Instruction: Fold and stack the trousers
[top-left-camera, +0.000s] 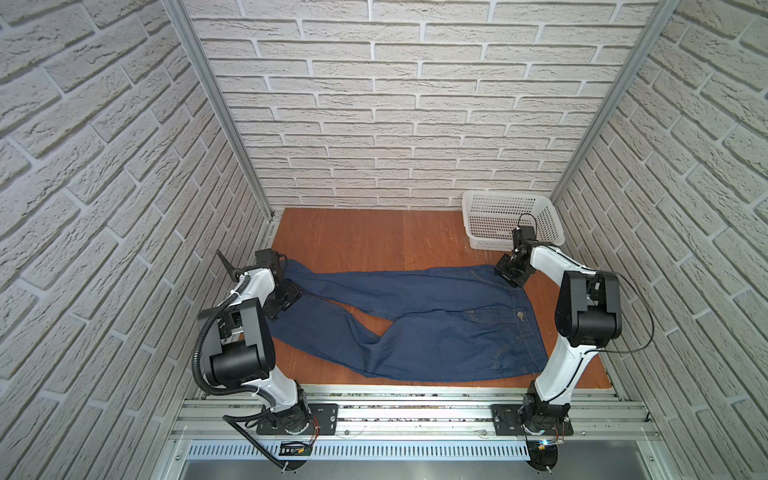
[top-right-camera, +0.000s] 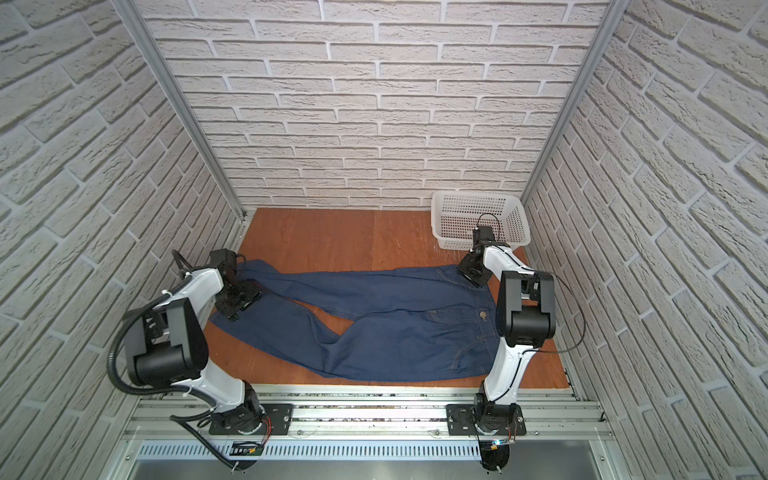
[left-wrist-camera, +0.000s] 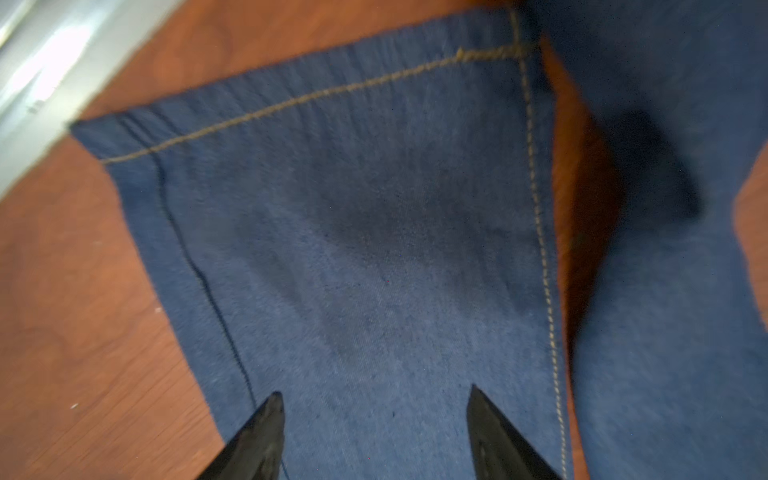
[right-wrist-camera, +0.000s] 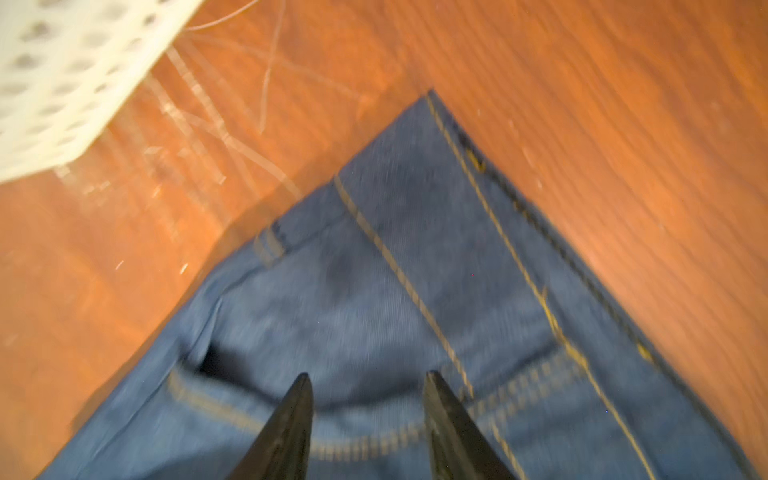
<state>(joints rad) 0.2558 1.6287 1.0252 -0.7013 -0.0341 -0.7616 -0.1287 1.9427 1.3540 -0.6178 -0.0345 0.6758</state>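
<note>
Both top views: dark blue jeans (top-left-camera: 415, 320) lie unfolded and flat on the wooden table (top-left-camera: 353, 237).
The waist and its metal button (top-left-camera: 519, 314) are at 3 o'clock, and the legs splay in a V toward 9 o'clock. In the left wrist view the left gripper (left-wrist-camera: 374, 399) hovers over a leg hem, jaws apart, nothing between them. In the right wrist view the right gripper (right-wrist-camera: 368, 380) is over the waistband corner at a front pocket, jaws apart, nothing clamped. A white perforated basket (top-left-camera: 511, 208) stands at 1 o'clock, clear of the denim.
</note>
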